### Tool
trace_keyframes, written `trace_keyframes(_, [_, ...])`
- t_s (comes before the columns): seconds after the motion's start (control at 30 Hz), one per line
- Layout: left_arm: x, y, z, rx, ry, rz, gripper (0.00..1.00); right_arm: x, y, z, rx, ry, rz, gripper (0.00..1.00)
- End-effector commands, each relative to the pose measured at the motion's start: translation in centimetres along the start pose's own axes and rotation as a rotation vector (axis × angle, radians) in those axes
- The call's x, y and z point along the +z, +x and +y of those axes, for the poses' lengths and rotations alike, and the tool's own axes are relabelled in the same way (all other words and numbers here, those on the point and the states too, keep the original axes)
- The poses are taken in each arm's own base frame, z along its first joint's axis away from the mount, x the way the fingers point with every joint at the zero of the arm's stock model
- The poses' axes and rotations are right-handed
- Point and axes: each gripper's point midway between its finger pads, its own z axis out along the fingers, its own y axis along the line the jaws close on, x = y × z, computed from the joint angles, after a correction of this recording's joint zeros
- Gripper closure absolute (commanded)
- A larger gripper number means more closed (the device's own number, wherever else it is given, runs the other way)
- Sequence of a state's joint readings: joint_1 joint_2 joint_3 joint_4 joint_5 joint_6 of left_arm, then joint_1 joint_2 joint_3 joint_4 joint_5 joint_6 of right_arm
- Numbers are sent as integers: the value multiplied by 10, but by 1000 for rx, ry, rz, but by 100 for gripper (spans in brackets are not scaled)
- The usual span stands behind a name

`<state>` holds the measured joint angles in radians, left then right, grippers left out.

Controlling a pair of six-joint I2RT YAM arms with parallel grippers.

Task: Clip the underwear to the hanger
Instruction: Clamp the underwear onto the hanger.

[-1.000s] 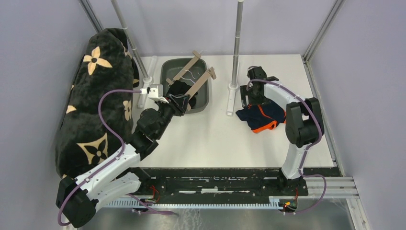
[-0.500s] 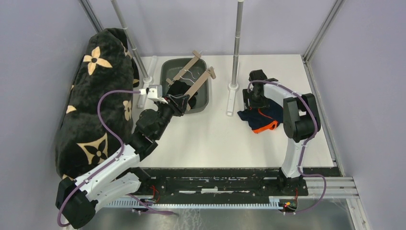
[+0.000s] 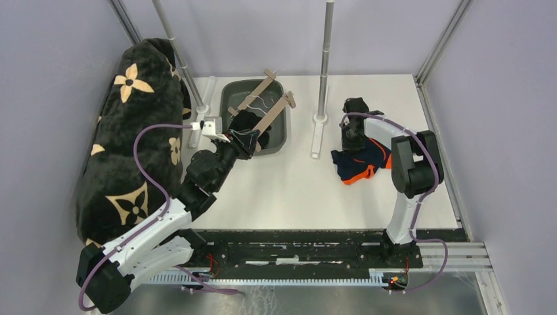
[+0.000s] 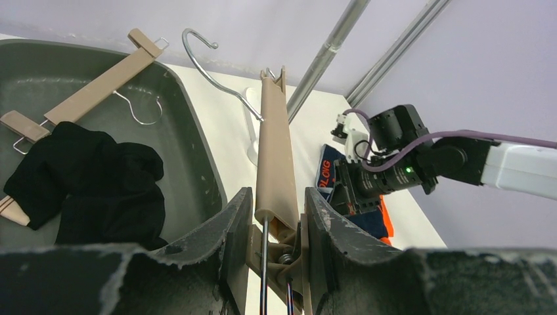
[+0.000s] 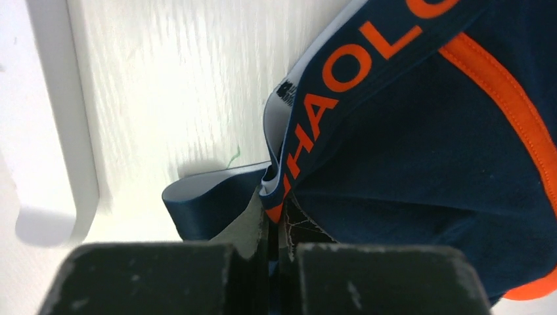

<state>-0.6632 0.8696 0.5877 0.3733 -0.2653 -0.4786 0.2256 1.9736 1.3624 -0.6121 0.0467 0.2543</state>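
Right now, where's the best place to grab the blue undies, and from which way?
Grab the waistband, the thick lettered strip at the far end of the underwear, coming straight down from above. That edge folds up off the table, so fingers can slip either side of it, while the rest lies flat. The right gripper is pinching just there.

Much of underwear off-frame

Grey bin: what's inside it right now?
A wooden clip hanger lies inside the grey bin, with a black garment partly over one end. Whatever is under that garment is covered. The left claw grips a second hanger.
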Motion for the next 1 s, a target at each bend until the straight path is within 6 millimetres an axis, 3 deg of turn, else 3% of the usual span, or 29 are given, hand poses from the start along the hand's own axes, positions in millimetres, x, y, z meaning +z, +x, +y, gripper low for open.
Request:
trace_keyframes(0.0, [0,-24,-13,-34,50,-95,97,-20,-4,25,43,-171,-116,100])
trace_keyframes(0.1, [1,-22,-23,-46,106,-94,97,-47,-23,53,43,-350,-272,100])
trace_keyframes(0.33, [-4,-20,-44,-38,223,-69,97,-99,-28,98,6,-686,-456,100])
trace_keyframes(0.53, [-11,-21,-57,-40,291,-48,97,-138,-24,116,-65,-855,-585,100])
trace_keyframes(0.73, [-14,-24,-55,-12,283,-44,97,-165,-17,124,-166,-948,-700,100])
trace_keyframes(0.97, [-19,-21,-58,29,311,-21,97,-171,-19,135,-230,-1040,-681,99])
